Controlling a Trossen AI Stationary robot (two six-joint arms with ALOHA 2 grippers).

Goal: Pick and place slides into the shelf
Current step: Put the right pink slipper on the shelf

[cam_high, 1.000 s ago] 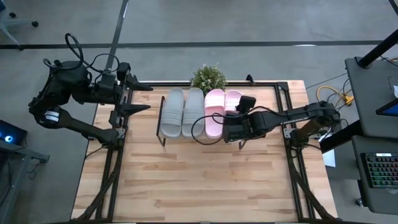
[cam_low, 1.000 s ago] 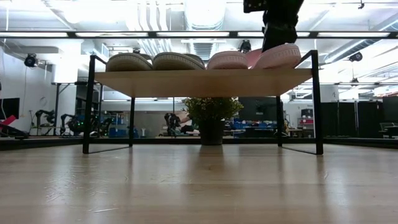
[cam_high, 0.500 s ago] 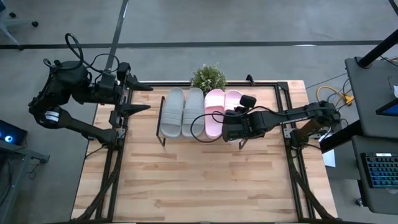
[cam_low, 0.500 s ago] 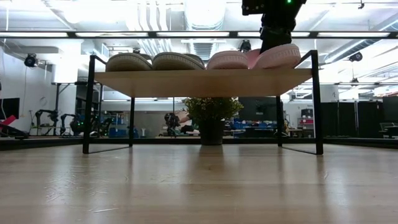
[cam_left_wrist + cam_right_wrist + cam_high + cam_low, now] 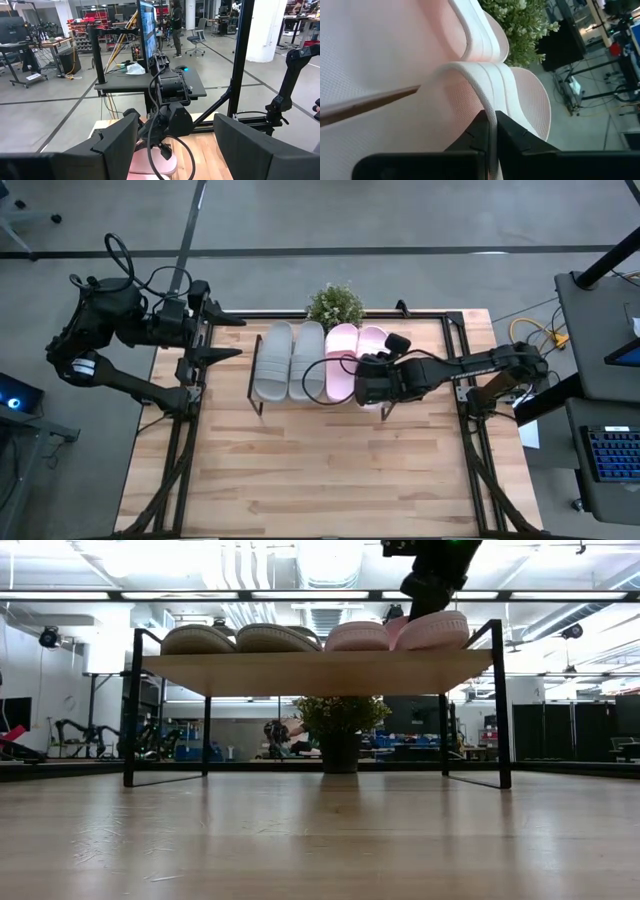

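Shelf (image 5: 262,380) top, right pincer (image 5: 491,131) gripping pink slide (image 5: 520,100)

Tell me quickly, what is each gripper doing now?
Left gripper: open, empty, beside the table.
Right gripper: shut on the pink slide's strap.

The shelf (image 5: 262,402), a low rack with a light plank top on thin black legs, stands toward 12 o'clock on the table. Four slides lie on it side by side, toes toward 12 o'clock. The grey-green pair (image 5: 291,360) fills the 9 o'clock half, soles flat. The pale pink pair (image 5: 343,356) fills the 3 o'clock half; its outer slide (image 5: 432,630) sits tilted, its wide strap pinched thin between the right tool's (image 5: 490,131) fingers.
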